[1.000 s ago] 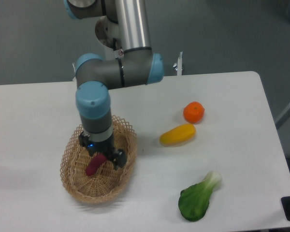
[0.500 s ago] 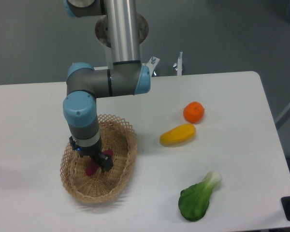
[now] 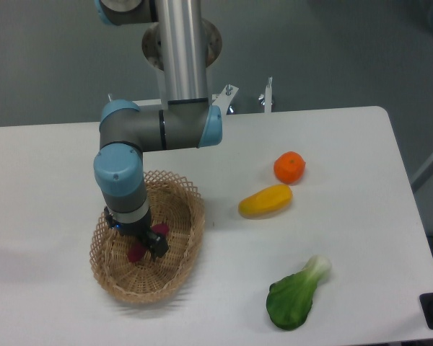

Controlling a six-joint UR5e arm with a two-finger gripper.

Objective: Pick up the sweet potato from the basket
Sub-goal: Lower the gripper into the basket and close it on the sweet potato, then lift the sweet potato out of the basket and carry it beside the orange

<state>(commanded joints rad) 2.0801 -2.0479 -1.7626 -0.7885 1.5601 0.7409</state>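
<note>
Compared with a second ago, the arm now stands further left over the basket (image 3: pixel 191 216), and the gripper (image 3: pixel 149 241) sits lower inside it, down around the sweet potato (image 3: pixel 138 251), whose purple ends alone show on either side of it.

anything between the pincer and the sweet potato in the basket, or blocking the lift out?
Nothing visible. The pincer is down inside the basket, right at the sweet potato, which it partly hides. No other item lies in the basket, and the way up looks open.
</note>
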